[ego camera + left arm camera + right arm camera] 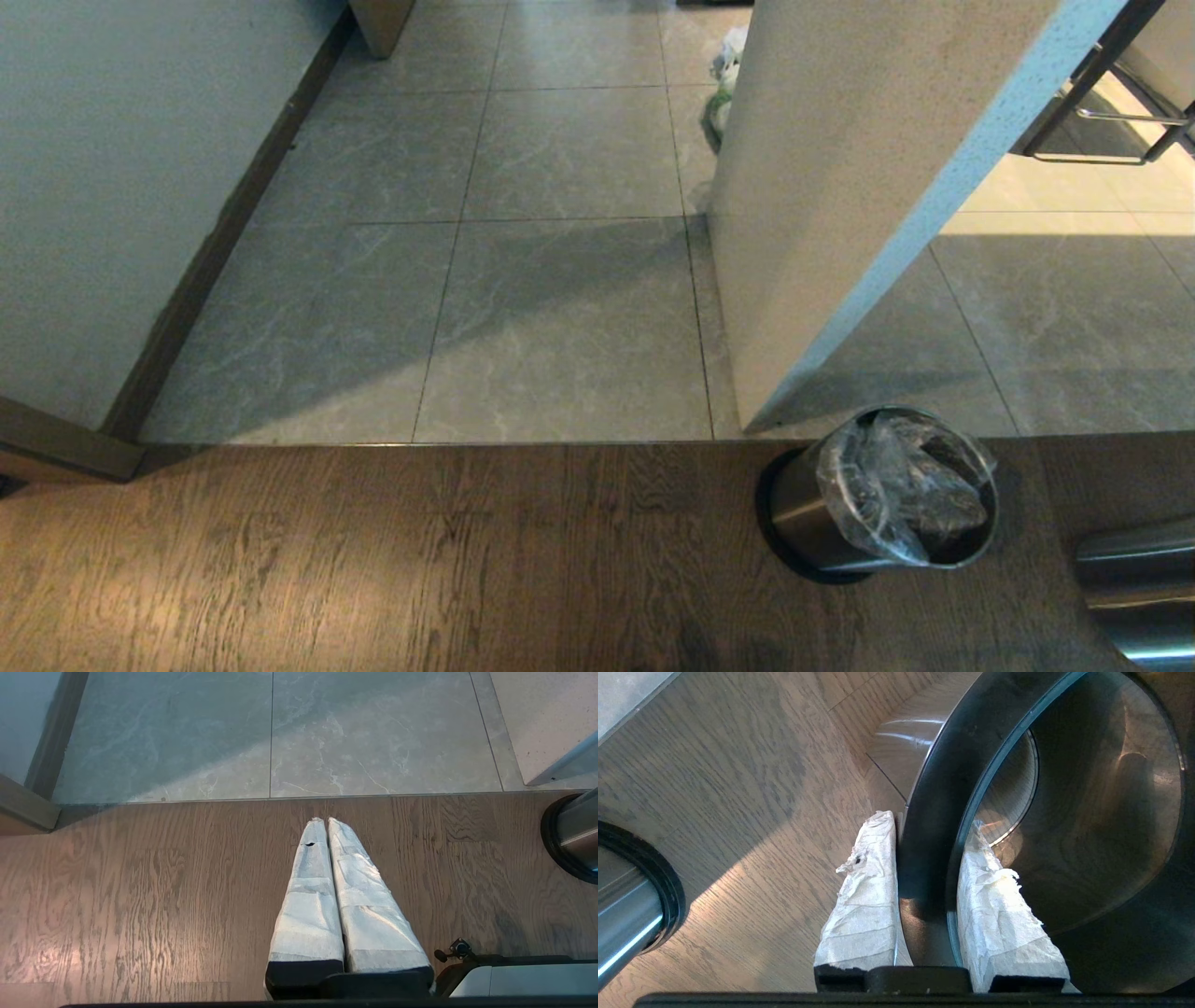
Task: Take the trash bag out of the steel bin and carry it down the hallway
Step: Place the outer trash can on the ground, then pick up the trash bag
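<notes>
While steel bin (801, 515) stands mouth-up — bag (896, 485) inside | R fingers (859, 905) grip black ring (924, 858)

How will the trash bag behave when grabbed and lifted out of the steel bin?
Likely floppy: the trash bag is thin crinkled film, bunched in the steel bin. Probably light; it looks mostly empty. Glossy film may slip, so pinch a gathered fold. Right gripper is clamped on a black ring.
</notes>
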